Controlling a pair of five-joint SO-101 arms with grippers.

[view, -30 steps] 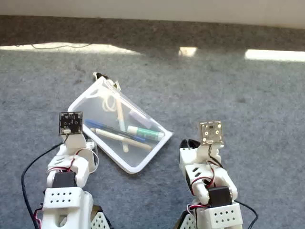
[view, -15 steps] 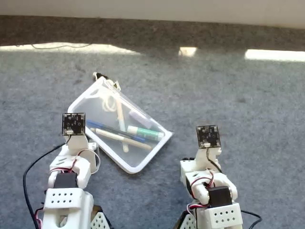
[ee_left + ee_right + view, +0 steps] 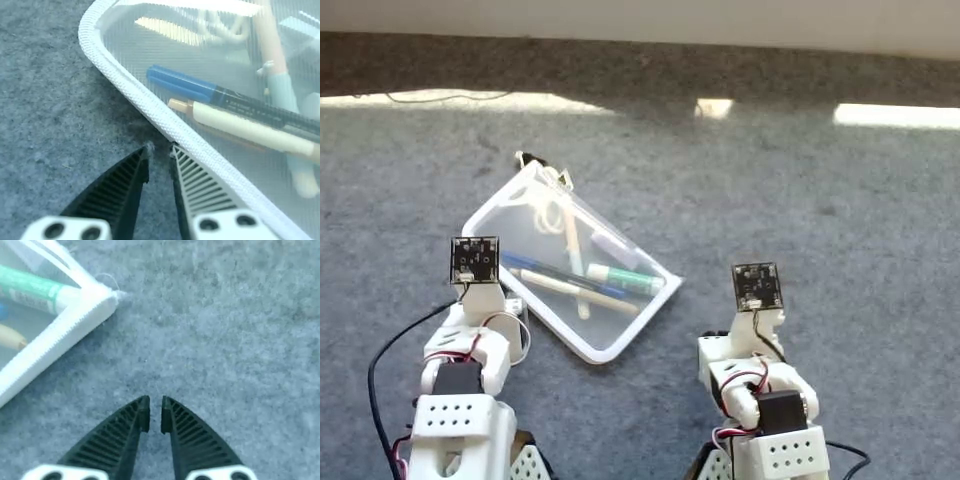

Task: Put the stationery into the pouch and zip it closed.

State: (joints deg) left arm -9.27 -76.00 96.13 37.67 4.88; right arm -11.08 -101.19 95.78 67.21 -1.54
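Pouch (image 3: 605,328), clear with a white border, is laid flat on a grey, felt-like surface (image 3: 840,250), just beyond two white robot arms.

Nearest the camera in the high view, the left arm (image 3: 470,345) and the right arm (image 3: 755,365) are seen side by side. In the left wrist view, the left gripper (image 3: 160,147) is almost closed with only a narrow gap between its jaws. Nothing is held, and its tips are placed just beside the pouch's white border (image 3: 150,117). In the right wrist view, the right gripper (image 3: 154,399) is likewise nearly closed and empty. It is positioned over bare surface, near one corner of the pouch (image 3: 60,335) but apart from it.

Inside the pouch, stationery is seen through the clear wall: a blue pen (image 3: 185,86), a cream pen (image 3: 240,127) lying alongside it, and a green and white marker (image 3: 30,290) close to the corner by the right gripper. At the pouch's far corner a small dark tab (image 3: 528,158) is visible. Whether the zip is fully closed cannot be told.

Farthest off, bright patches of light (image 3: 890,115) are cast along the surface's edge.
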